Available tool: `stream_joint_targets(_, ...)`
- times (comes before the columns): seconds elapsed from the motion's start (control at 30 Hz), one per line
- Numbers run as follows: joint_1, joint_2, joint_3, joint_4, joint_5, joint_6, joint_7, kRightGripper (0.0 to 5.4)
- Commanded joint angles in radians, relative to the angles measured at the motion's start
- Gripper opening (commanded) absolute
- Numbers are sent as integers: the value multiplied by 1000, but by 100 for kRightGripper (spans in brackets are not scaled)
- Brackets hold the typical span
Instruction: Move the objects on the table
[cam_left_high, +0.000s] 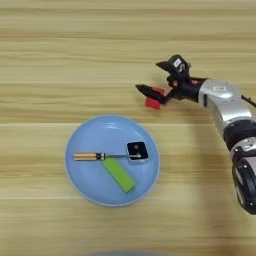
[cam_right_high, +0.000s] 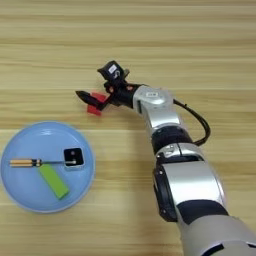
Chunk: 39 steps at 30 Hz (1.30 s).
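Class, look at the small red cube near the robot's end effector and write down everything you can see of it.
The small red cube is plain bright red, matte-looking, with no visible markings. It sits on the bare wooden table, beyond the upper right rim of the light-blue plate and clear of it. The right end effector reaches in from the right; one black finger lies across the cube, partly hiding it, with red showing on both sides of the finger. Whether it is gripped or lifted cannot be told.

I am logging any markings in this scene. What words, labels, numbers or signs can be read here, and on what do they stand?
No readable text.
Silver cube on the plate: a black face with one pale dot, no letters.
Pincer: a pale mark on its black housing, too blurred to read.
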Motion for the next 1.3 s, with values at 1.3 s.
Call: stream_joint_targets(1.3, 373, -79, 252, -1029, 191, 327, 355, 537)
